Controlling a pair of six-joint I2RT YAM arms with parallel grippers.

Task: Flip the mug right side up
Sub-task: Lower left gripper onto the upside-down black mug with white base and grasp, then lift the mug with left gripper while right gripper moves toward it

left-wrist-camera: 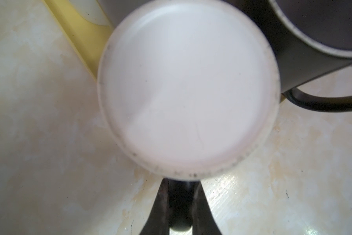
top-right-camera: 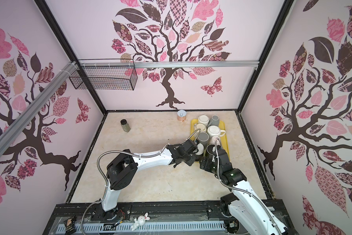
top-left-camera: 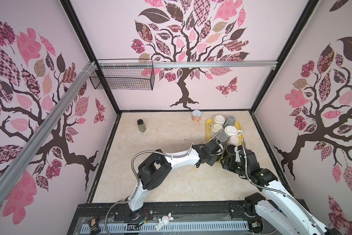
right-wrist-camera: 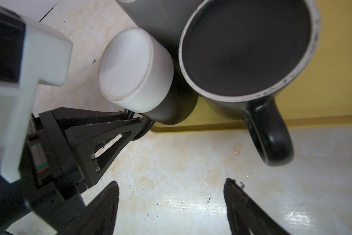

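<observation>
Two left fingers (right-wrist-camera: 85, 115) clamp the handle (right-wrist-camera: 148, 124) of the inverted mug (right-wrist-camera: 128, 65); lift clear, then roll slowly. Right fingers (right-wrist-camera: 108, 203) stand apart.

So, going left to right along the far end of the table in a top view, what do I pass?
Jar → tin can → yellow tray.

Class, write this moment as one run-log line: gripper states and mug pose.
left gripper: shut on handle of mug | mug: upside down, beside black mug | right gripper: open, empty
</observation>
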